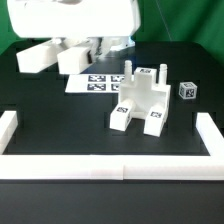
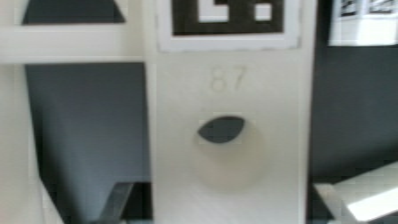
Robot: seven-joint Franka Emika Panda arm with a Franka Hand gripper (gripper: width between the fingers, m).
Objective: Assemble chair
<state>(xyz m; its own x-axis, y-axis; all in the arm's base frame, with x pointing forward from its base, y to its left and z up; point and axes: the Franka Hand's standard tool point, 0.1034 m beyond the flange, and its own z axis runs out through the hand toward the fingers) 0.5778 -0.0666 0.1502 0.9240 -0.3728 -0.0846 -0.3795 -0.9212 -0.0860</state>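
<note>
chair base point(image 1: 140, 100) stands partly built on the desk point(image 1: 60, 120), a small block point(image 1: 187, 91) waits loose; gripper point(image 2: 231, 205) grips a tagged slab point(image 2: 228, 100)

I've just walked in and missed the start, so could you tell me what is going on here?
The arm's end effector holds up a white chair slab with a hole; the slab is gripped between its jaws. A partly built chair assembly stands apart, with a small tagged block beside it.
</note>
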